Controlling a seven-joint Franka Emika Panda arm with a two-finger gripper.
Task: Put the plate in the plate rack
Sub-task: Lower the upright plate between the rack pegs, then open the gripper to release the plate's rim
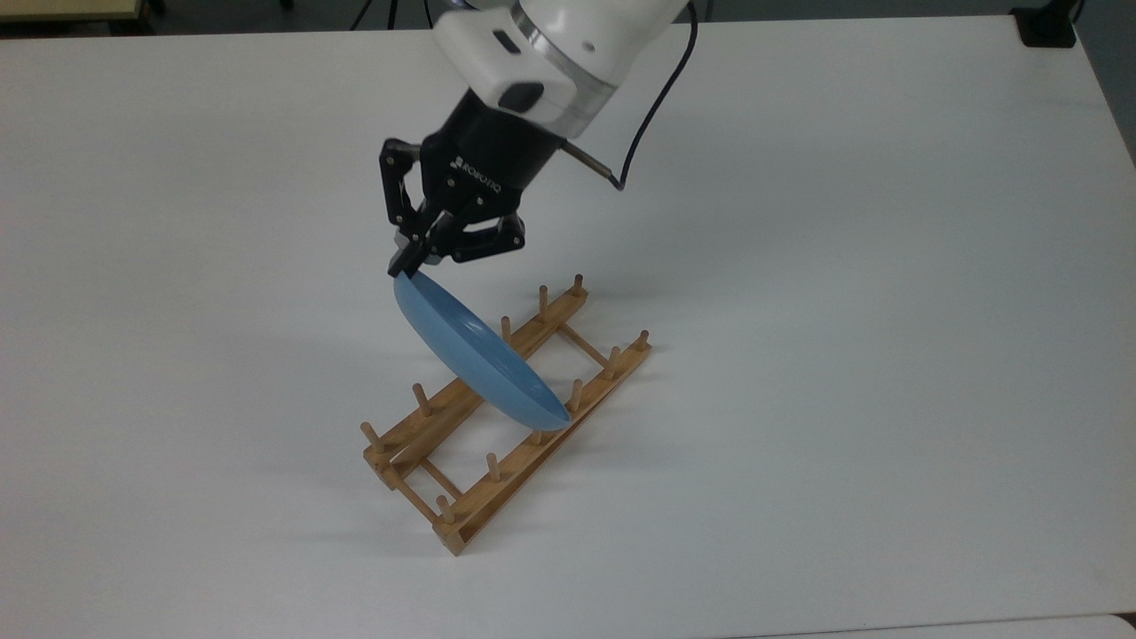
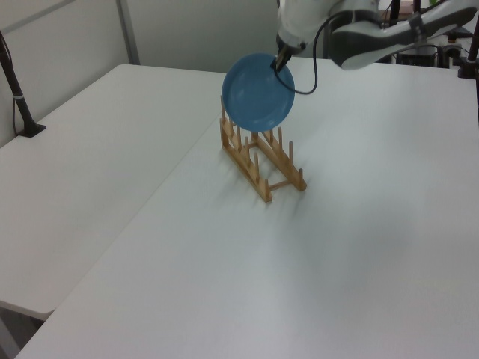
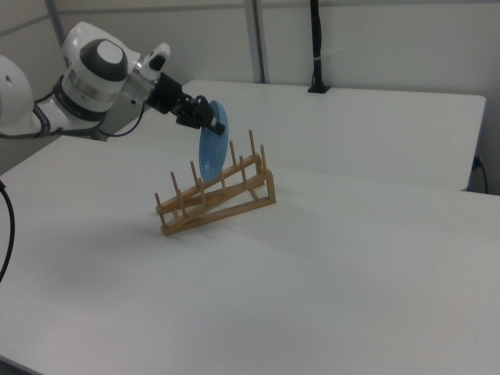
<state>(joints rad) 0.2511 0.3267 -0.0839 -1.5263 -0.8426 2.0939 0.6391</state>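
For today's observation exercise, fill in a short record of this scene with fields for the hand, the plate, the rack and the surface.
hand: hand shut on the plate's upper rim
plate: light-blue plate, on edge and tilted, lower edge down among the rack's pegs
rack: wooden plate rack, two rails with upright pegs, holding no other dish
contact: whether the plate touches the rails cannot be told
surface: white table

The plate looked like smooth, light-blue plastic with a soft gloss. The plate rack was pale, unpainted wood, matt and fine-grained. The pincer showed matt black plastic or metal below a glossy white arm casing. The desk was smooth, matt white.
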